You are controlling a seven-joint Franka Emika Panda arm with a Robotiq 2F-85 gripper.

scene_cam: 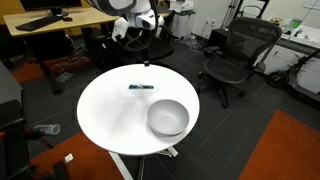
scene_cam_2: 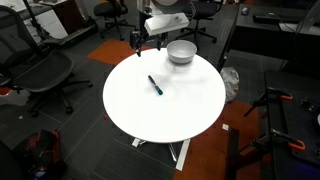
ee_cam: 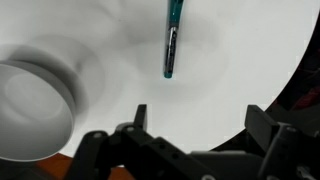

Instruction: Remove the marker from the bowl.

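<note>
The teal-blue marker [scene_cam: 141,87] lies flat on the white round table [scene_cam: 110,115], outside the bowl; it also shows in an exterior view [scene_cam_2: 156,86] and in the wrist view [ee_cam: 172,40]. The shiny grey bowl [scene_cam: 168,117] stands empty near the table's edge, seen too in an exterior view [scene_cam_2: 181,50] and at the left of the wrist view [ee_cam: 32,105]. My gripper [ee_cam: 200,118] is open and empty, raised above the table's edge and clear of the marker. It shows in both exterior views [scene_cam: 140,38] [scene_cam_2: 141,40].
Black office chairs [scene_cam: 232,60] [scene_cam_2: 35,70] stand around the table. A wooden desk [scene_cam: 60,25] is behind the arm. Tripod legs stand on the floor and red clamps are fixed to a black workbench at one side. An orange carpet patch [scene_cam: 290,150] lies beside the table.
</note>
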